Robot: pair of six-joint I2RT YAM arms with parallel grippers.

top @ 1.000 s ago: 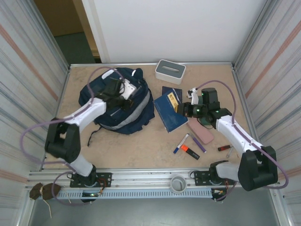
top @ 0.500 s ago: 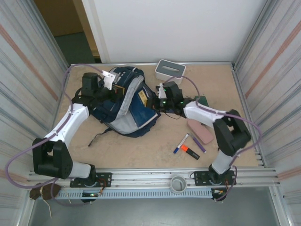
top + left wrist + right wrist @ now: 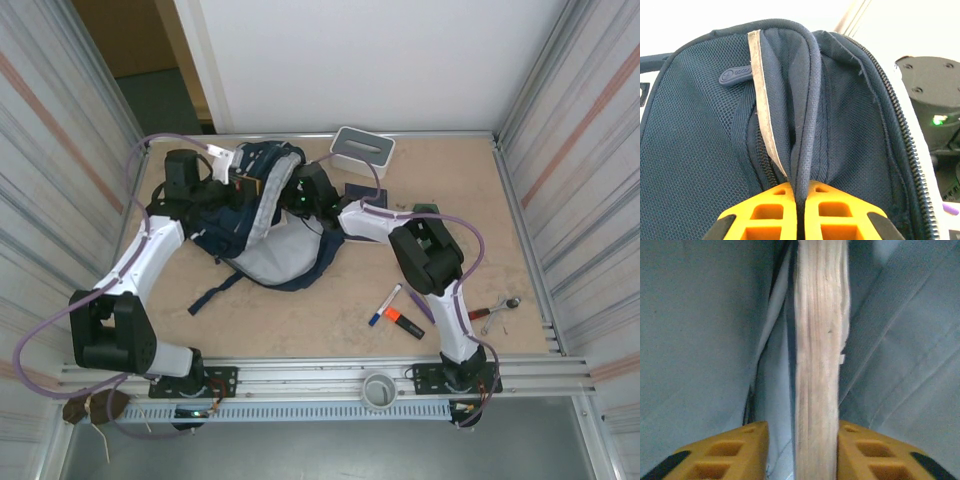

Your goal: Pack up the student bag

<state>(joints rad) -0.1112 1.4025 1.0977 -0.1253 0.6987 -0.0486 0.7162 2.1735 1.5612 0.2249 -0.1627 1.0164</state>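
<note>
Soft, even light falls from overhead; the table (image 3: 300,320) is bright, with only faint, soft-edged shadows. The white wall (image 3: 380,60) behind glares slightly. Close up, the student bag (image 3: 700,150) shows sharp mesh against a blown-out white background. Inside it the light is dim and bluish, and the book pages (image 3: 820,365) look soft, slightly blurred.

A white-grey rectangular box (image 3: 362,150) sits at the far edge of the table (image 3: 300,320), near the middle. A flat navy notebook (image 3: 360,191) lies just in front of the box. Toward the near edge lie a blue marker (image 3: 384,304) and an orange highlighter (image 3: 404,323), close together. A small metal item (image 3: 495,309) lies by the right edge.
</note>
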